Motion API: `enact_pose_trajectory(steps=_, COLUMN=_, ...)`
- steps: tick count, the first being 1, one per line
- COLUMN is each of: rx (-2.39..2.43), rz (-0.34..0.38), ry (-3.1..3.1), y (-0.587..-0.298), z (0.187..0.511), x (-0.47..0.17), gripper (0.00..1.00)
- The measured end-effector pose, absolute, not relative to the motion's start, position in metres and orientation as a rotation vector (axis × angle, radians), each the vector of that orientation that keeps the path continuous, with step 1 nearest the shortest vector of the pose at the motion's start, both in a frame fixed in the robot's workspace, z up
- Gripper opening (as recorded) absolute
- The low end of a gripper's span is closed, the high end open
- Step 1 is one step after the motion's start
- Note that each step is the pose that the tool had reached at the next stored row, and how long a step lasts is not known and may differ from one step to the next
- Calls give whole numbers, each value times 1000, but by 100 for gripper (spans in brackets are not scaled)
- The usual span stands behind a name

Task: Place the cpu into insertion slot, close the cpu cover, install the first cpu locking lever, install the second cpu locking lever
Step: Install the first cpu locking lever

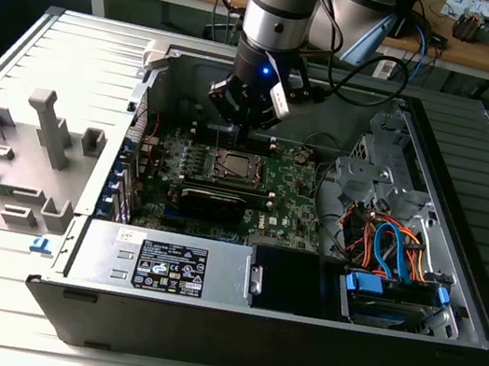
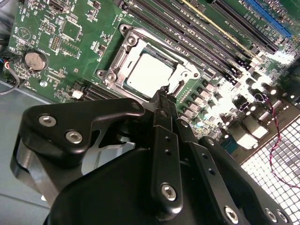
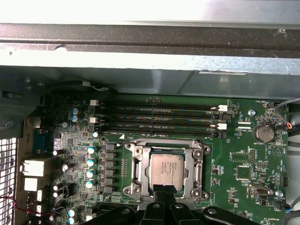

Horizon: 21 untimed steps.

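Grey metal makes the big computer case [image 1: 58,55], which lies open on its side. At the exterior view's left, its flat side panel holds some grey plastic blocks [image 1: 51,125]. Inside the case, in the middle, sits the green board [image 1: 293,201]. The slot [image 1: 233,167] is part of that board, and the cpu [image 3: 166,170] lies flat inside the slot. The cover [image 3: 140,161] is down around the cpu, so the silvery top shows through its window in both wrist views. The gripper [image 2: 162,92] hangs just above the slot. Its fingers are pressed close together and hold nothing. A round silver battery [image 2: 33,60] sits on the board, apart from the slot. At the exterior view's right, the case holds orange and blue cables [image 1: 390,247].
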<state>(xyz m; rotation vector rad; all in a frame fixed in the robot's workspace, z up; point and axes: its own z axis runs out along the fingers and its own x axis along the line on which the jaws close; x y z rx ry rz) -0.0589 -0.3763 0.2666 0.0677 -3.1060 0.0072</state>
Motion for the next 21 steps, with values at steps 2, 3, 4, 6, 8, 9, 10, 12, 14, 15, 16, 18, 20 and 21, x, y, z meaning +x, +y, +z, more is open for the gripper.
enact_pose_trajectory(steps=2, rx=68, rz=7, ry=-3106, y=-376, z=267, x=-60, gripper=11)
enact_pose_trajectory(steps=3, rx=68, rz=7, ry=-3106, y=-376, z=267, x=-61, gripper=11)
enact_pose_trajectory(steps=4, rx=68, rz=7, ry=-3106, y=-376, z=267, x=-62, gripper=11)
enact_pose_trajectory(steps=6, rx=68, rz=7, ry=-3106, y=-376, z=267, x=-65, gripper=11)
enact_pose_trajectory(steps=8, rx=68, rz=7, ry=-3106, y=-376, z=267, x=-67, gripper=11)
enact_pose_trajectory(steps=9, rx=68, rz=7, ry=-3106, y=-376, z=267, x=-71, gripper=11)
enact_pose_trajectory(steps=10, rx=68, rz=4, ry=-3106, y=-376, z=267, x=-73, gripper=11)
enact_pose_trajectory(steps=12, rx=68, rz=-8, ry=-3106, y=-376, z=267, x=-78, gripper=11)
enact_pose_trajectory(steps=14, rx=68, rz=-11, ry=-3106, y=-376, z=267, x=-81, gripper=11)
enact_pose_trajectory(steps=15, rx=68, rz=-11, ry=-3106, y=-376, z=267, x=-82, gripper=11)
enact_pose_trajectory(steps=16, rx=68, rz=-11, ry=-3106, y=-376, z=267, x=-83, gripper=11)
enact_pose_trajectory(steps=18, rx=68, rz=-11, ry=-3106, y=-376, z=267, x=-83, gripper=11)
enact_pose_trajectory(steps=20, rx=68, rz=-11, ry=-3106, y=-376, z=267, x=-83, gripper=11)
enact_pose_trajectory(steps=21, rx=68, rz=-11, ry=-3106, y=-376, z=267, x=-84, gripper=11)
